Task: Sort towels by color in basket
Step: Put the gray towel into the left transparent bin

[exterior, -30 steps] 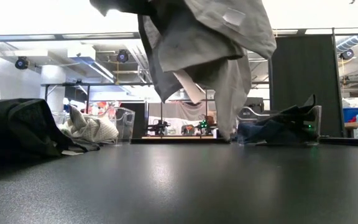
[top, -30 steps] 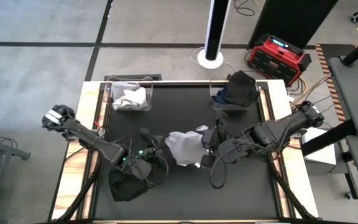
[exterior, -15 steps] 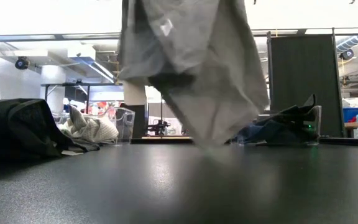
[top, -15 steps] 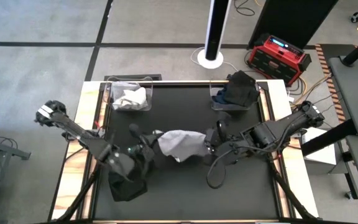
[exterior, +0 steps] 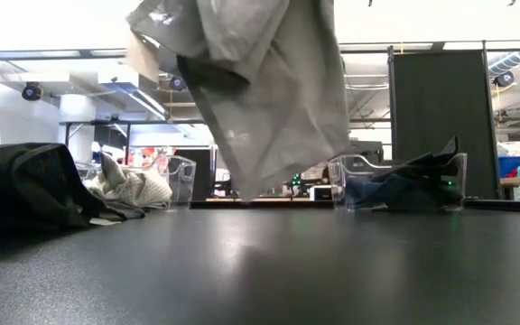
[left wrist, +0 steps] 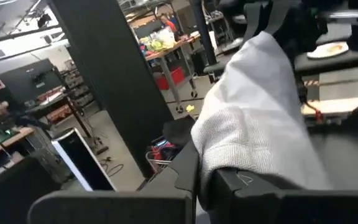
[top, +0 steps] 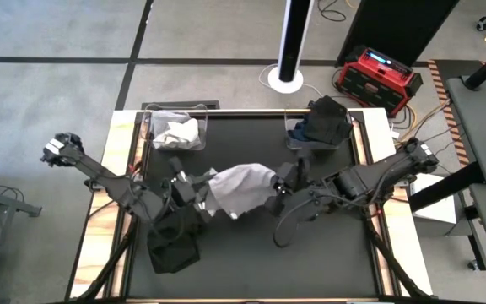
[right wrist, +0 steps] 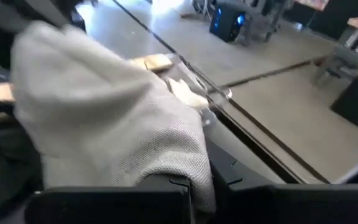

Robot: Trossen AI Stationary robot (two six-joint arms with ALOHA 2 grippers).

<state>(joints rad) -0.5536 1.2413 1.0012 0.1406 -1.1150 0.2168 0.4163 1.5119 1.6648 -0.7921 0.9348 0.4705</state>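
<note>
Now L claw (top: 199, 192) & R claw (top: 278, 187) both grip grey towel (top: 239, 187).

No text, label, brand, number or sign can be read anywhere in these views. The red case (top: 383, 74) on the floor, beyond the right gripper (top: 278, 191) and off the table, has a small lit panel, but nothing on it is legible. The light grey towel (top: 241, 187) stretched between that gripper and the left gripper (top: 202, 199) shows no readable tag.
</note>
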